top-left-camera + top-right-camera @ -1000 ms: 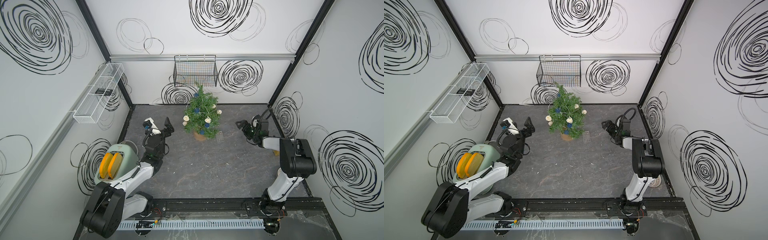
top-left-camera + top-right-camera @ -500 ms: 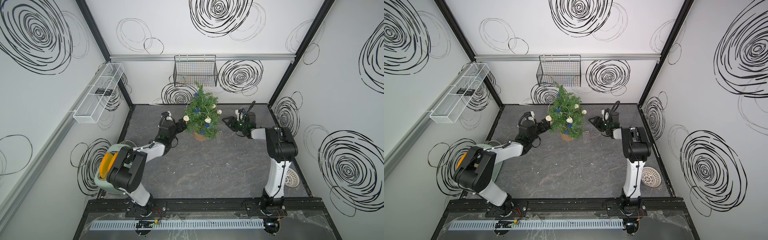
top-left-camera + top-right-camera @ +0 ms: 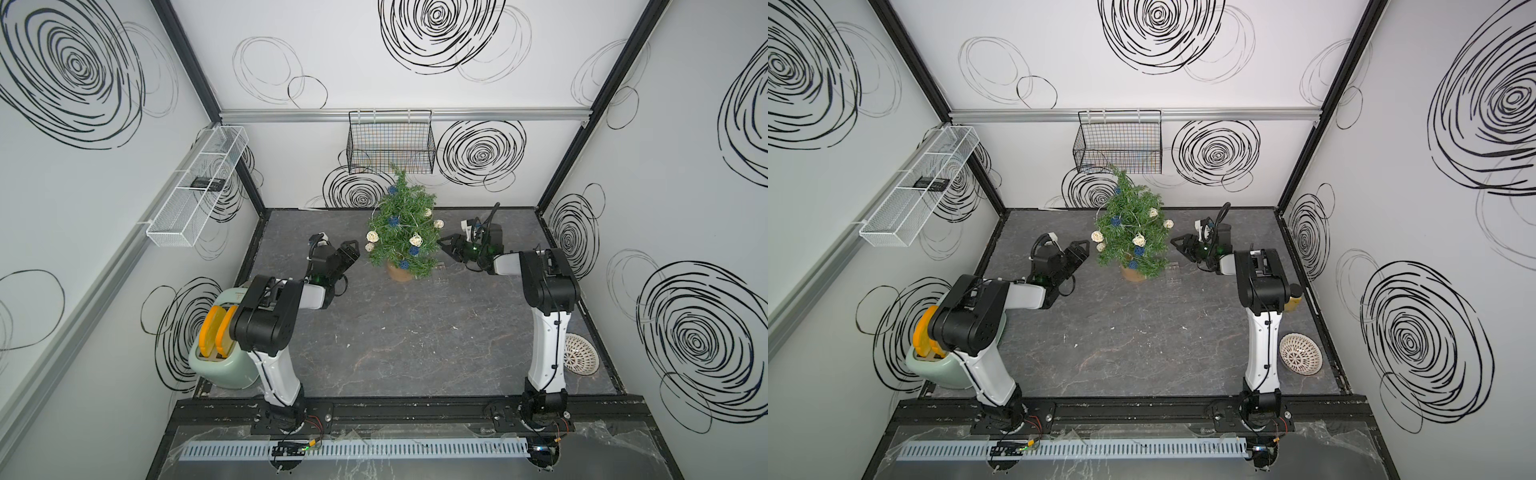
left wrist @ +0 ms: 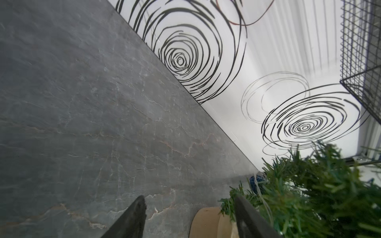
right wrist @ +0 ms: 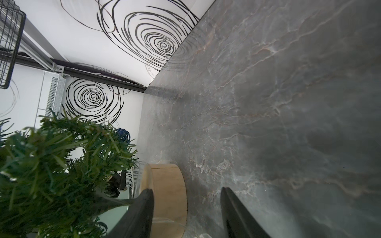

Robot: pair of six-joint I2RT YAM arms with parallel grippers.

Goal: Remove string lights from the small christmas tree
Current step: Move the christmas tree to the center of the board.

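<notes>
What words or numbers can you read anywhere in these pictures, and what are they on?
No text here can be read.
Toaster: faint reddish marks near its top edge, maybe tiny print, too small to read.
Small black thing in the white wall shelf: any label is too small to read.
Walls: only black scribbled swirls, no letters or numbers.
</notes>
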